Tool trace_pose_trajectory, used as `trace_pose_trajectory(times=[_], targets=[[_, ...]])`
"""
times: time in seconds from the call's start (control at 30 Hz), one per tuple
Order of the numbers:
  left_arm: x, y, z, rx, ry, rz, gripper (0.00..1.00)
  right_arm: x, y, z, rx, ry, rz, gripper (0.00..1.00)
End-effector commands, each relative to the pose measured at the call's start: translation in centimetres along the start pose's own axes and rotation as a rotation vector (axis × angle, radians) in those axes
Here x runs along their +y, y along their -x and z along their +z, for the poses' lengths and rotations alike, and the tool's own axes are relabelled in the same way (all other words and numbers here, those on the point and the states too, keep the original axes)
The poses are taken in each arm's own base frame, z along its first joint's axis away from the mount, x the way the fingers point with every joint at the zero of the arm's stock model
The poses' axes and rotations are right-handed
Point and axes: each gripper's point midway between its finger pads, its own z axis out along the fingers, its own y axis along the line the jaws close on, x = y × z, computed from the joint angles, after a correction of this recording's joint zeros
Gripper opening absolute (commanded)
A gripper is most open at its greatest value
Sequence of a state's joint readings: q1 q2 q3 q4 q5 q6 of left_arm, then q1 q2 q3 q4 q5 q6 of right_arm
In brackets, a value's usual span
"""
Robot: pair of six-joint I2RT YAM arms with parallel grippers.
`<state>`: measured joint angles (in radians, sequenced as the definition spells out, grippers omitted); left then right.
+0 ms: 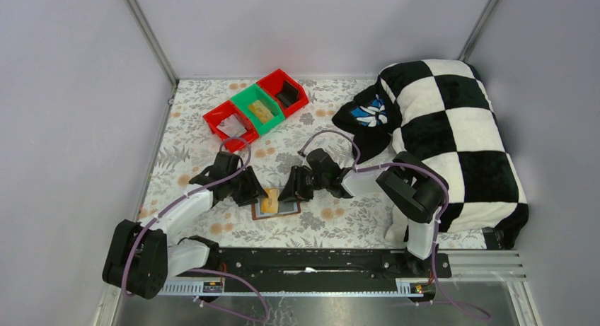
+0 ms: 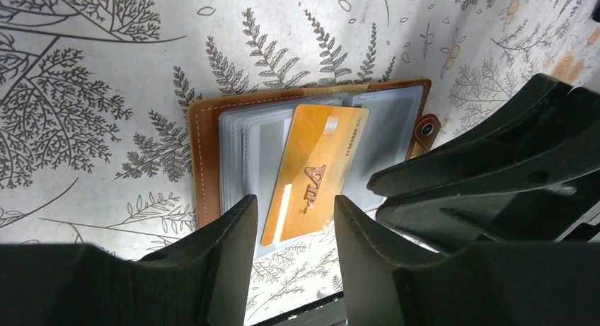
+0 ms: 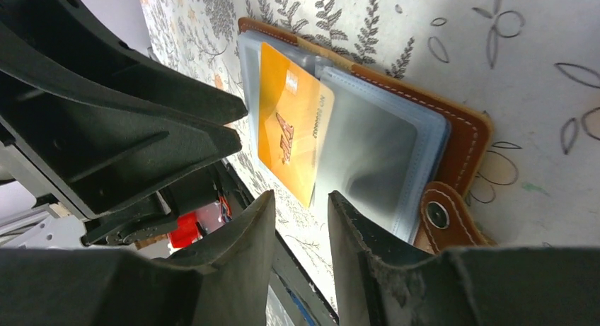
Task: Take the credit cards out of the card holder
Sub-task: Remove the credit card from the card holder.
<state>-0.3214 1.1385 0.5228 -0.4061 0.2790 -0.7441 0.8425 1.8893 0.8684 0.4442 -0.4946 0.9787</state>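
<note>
Left gripper [image 2: 296, 202]: we see its black fingers apart at the lower middle of the left wrist view, clamping nothing.
Right gripper [image 3: 301, 197]: its fingers are parted by a narrow gap, and we see nothing between them.
Orange-gold plastic VIP credit card [image 2: 311, 170]: it lies slanted across the holder's clear sleeves, its lower end between the left fingers.
Tan-brown leather-look card holder [image 2: 205, 149]: it lies open flat on the white fern-print cloth [image 2: 85, 92], centre of the overhead view, between both grippers.
Red and green plastic bins [image 1: 256, 103]: upper centre overhead, well apart from the holder.
</note>
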Motion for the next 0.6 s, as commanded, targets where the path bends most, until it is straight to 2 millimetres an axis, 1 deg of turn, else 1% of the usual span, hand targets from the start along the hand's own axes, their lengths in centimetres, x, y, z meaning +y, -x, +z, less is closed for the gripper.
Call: trace_pose_trajectory(times=[0.0, 0.17, 0.27, 0.37, 0.47, 0.57], targets=[[-1.0, 1.2, 0.2, -0.045, -0.043, -0.004, 0.48, 2.0, -0.3, 0.5, 0.021, 0.073, -0.021, 0.41], [-0.9, 1.4, 0.3, -0.055, -0.041, -0.004, 0.48, 2.2, -0.4, 0.8, 0.029, 0.086, -0.019, 0.41], [-0.8, 1.2, 0.5, -0.049, -0.039, -0.005, 0.48, 1.8, -0.5, 1.1, 0.032, 0.078, -0.012, 0.41], [-0.7, 1.2, 0.7, -0.051, -0.039, -0.005, 0.49, 0.7, -0.6, 1.5, 0.028, 0.054, 0.004, 0.41], [-0.4, 1.2, 1.0, -0.046, -0.030, -0.007, 0.50, -1.1, -1.1, 2.1, 0.031, 0.012, 0.041, 0.40], [-0.2, 0.9, 1.2, -0.033, -0.024, -0.007, 0.52, -3.0, -1.6, 2.1, 0.029, -0.047, 0.080, 0.39]])
